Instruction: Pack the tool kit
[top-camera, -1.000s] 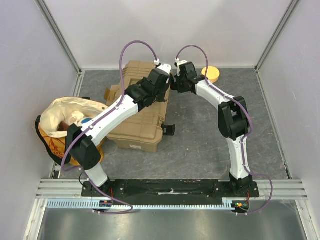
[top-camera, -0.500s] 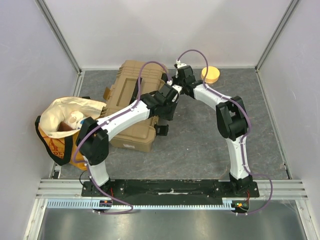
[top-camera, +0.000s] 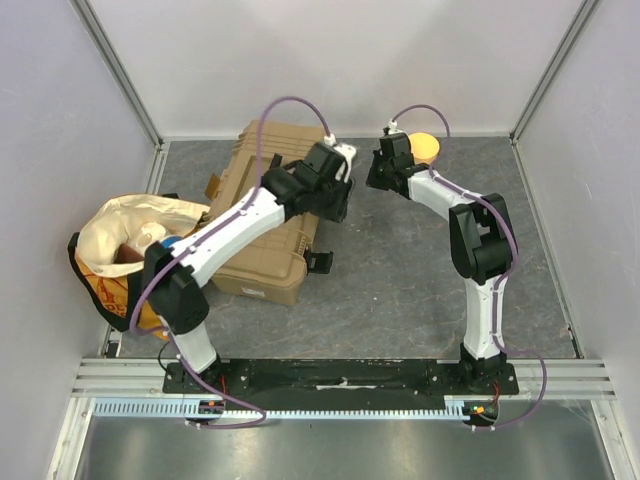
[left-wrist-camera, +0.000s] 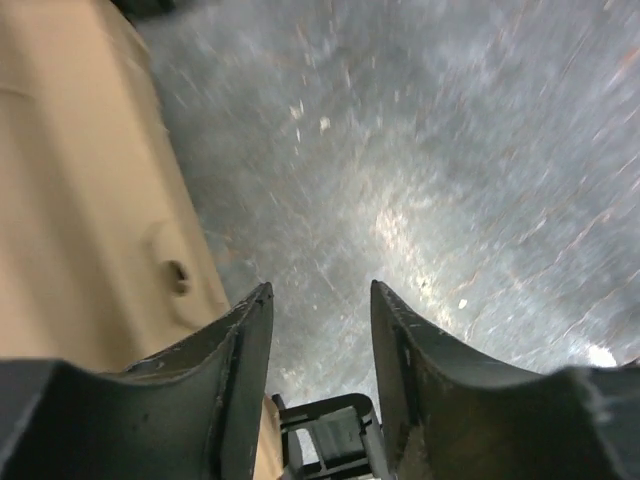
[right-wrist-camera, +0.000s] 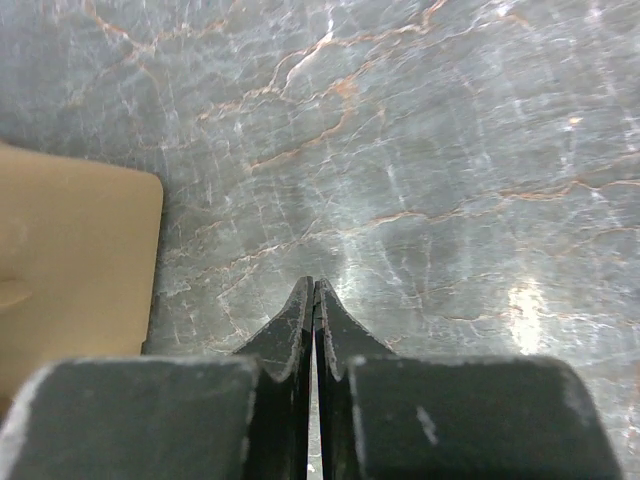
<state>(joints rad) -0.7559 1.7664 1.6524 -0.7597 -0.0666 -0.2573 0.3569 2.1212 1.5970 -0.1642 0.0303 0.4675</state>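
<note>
The tan toolbox (top-camera: 262, 225) of the tool kit lies closed on the grey table, at a slant, left of centre. A black latch (top-camera: 320, 260) sticks out from its near right side. My left gripper (top-camera: 337, 203) hovers just off the box's right edge, open and empty. In the left wrist view, the left gripper (left-wrist-camera: 320, 295) shows the floor between its fingers, the tan wall (left-wrist-camera: 80, 200) to the left and a black latch (left-wrist-camera: 340, 440) below. My right gripper (top-camera: 377, 173) hangs to the right, apart from the box. The right gripper (right-wrist-camera: 314, 288) is shut on nothing; a box corner (right-wrist-camera: 70, 260) shows at left.
A yellow-cream cloth bag (top-camera: 125, 240) with things inside slumps at the left wall, touching the box. A cardboard flap (top-camera: 216, 187) pokes out at the left side of the box. A yellow disc (top-camera: 426, 148) lies at the back, just behind the right arm.
The toolbox has shifted left and turned a little. My left gripper has opened beside its right edge. The right gripper has drawn back to the right, away from the box.
</note>
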